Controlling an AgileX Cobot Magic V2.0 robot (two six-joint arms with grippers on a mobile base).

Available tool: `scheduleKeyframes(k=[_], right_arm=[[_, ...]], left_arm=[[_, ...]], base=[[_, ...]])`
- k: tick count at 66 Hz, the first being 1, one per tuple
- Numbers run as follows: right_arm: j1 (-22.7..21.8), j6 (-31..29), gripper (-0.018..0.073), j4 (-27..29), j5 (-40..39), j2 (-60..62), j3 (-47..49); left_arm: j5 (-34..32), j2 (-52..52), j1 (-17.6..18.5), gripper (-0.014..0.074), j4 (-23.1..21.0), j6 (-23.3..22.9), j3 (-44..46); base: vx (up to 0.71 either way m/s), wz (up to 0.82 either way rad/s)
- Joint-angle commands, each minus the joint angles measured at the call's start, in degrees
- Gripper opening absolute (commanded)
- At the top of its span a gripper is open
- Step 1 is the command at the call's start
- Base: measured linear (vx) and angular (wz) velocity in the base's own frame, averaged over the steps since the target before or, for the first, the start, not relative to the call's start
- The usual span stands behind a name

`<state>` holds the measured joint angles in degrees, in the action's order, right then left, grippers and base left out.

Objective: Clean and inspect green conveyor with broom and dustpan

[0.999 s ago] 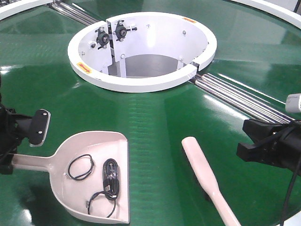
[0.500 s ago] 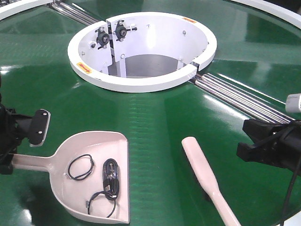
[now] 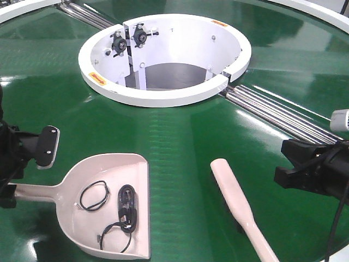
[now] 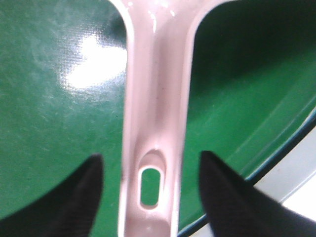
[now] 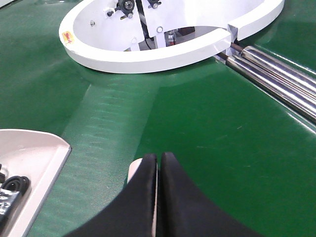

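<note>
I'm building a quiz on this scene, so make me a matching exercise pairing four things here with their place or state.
Things:
1. pale pink plastic dustpan
2. pale pink plastic broom
3. left gripper
4. right gripper

States:
A. fingers pressed together
B. lying untouched on the green conveyor
C. open, fingers astride a handle
D. holding black cables

Pairs: 1-D, 2-B, 3-C, 4-A
</note>
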<state>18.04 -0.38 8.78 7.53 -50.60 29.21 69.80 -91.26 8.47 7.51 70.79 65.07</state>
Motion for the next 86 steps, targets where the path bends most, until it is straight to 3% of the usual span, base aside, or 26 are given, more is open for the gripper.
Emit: scheduleKeyframes(k=[1, 9, 23, 31, 37, 47, 54, 61, 68, 75, 86], right_arm=[[-0.3, -0.3, -0.001, -0.2, -3.9, 0.6, 1.7], [-0.3, -0.3, -0.001, -0.2, -3.9, 0.6, 1.7], [-0.3, -0.3, -0.001, -0.2, -3.9, 0.6, 1.7], [-0.3, -0.3, -0.001, -0.2, -4.1, 0.6, 1.7], [-0.3, -0.3, -0.001, -0.2, -4.3, 0.6, 1.7], [-0.3, -0.3, -0.001, -0.2, -5.1, 0.6, 1.7], [-0.3, 0.4, -0.0009, -0.1, -5.1, 1.5, 1.7], [-0.3, 0.0, -0.0006, -0.2, -6.2, 3.9, 1.7], [-0.3, -0.4, -0.0005, -1.5, -6.9, 6.8, 1.7], [-0.3, -0.6, -0.0005, -2.6, -9.3, 9.1, -0.5], [-0.3, -0.6, -0.0005, -3.1, -14.7, 12.4, -8.2]], left_arm=[[1.2, 2.1, 0.4, 0.0526, 0.0, -1.5, 1.7], [1.4, 2.8, 0.4, 0.0547, 0.0, -2.2, 1.7], [1.6, 8.4, 0.4, 0.0508, -0.1, -3.5, 3.4], [0.7, 13.0, 0.4, 0.0435, -0.1, -10.7, 6.1], [-2.3, 16.0, 0.4, 0.0346, -0.6, -20.2, 8.5], [-8.5, 20.5, 0.4, 0.0123, -0.6, -38.9, 11.4], [-11.7, 22.9, 0.4, -0.0026, -0.7, -45.4, 11.3], [-15.0, 25.1, 0.4, -0.0024, -4.1, -49.1, 11.2], [-23.4, 30.0, 0.4, -0.0025, -11.5, -49.2, 8.1], [-33.9, 36.7, 0.4, -0.0025, -19.3, -48.8, 0.3], [-46.8, 48.3, 0.4, -0.0024, -25.0, -48.5, -16.3]], base=[[0.0, 0.0], [0.0, 0.0], [0.0, 0.0], [0.0, 0.0], [0.0, 0.0], [0.0, 0.0], [0.0, 0.0], [0.0, 0.0], [0.0, 0.0], [0.0, 0.0], [0.0, 0.0]])
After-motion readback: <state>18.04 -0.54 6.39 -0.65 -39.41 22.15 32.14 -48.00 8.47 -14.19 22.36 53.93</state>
